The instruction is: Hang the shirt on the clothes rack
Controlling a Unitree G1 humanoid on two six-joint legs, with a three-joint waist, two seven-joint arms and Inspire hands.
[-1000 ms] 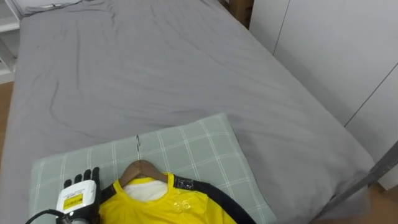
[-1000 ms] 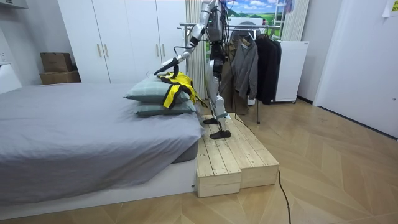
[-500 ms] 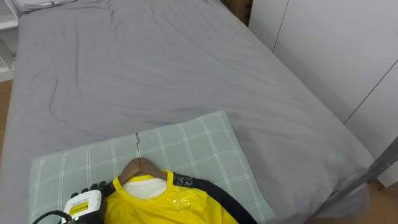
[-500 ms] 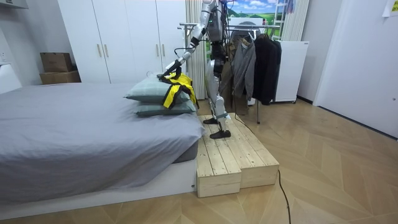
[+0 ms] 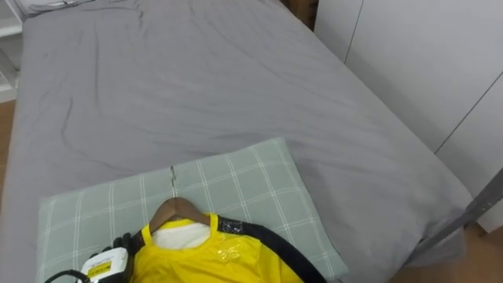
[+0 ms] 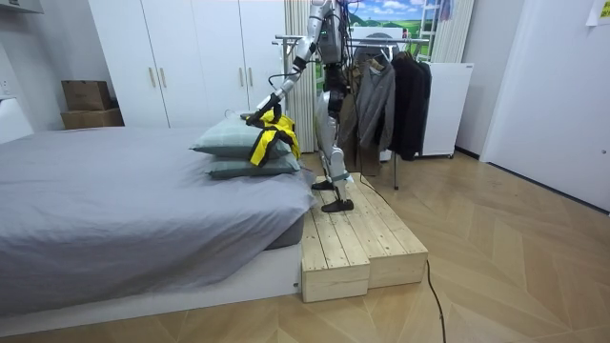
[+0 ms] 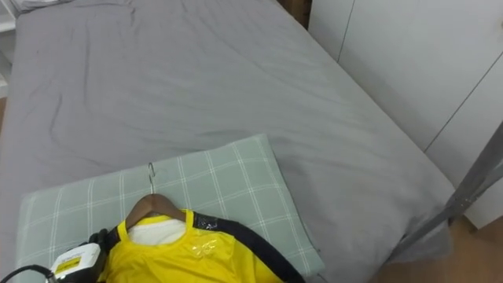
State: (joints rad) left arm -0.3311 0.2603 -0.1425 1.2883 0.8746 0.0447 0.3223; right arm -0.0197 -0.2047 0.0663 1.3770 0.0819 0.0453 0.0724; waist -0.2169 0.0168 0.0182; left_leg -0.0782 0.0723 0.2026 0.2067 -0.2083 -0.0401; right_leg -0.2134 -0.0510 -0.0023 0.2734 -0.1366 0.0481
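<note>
One hand, the left hand (image 5: pixel 104 264), lies at the near edge of the checked pillow (image 5: pixel 251 185), against a shoulder of the yellow shirt (image 5: pixel 216 258). Its fingers (image 5: pixel 123 240) meet the shirt's edge; whether they grip the cloth cannot be determined. The shirt sits on a wooden hanger (image 5: pixel 179 207), flat on the pillow. Beyond extends the grey bed (image 5: pixel 196 86). The robot stands on a wooden platform (image 6: pixel 353 238) beside the bed, with a clothes rack (image 6: pixel 386 81) just behind it.

One yellow shirt (image 5: pixel 212 258) on one wooden hanger (image 5: pixel 179 211) at lower left, two stacked pillows (image 6: pixel 232 141), one grey bed (image 6: pixel 114 205), two cardboard boxes (image 6: pixel 86 95) upper left, one wooden platform (image 6: pixel 357 243), one clothes rack (image 6: pixel 367 36)
</note>
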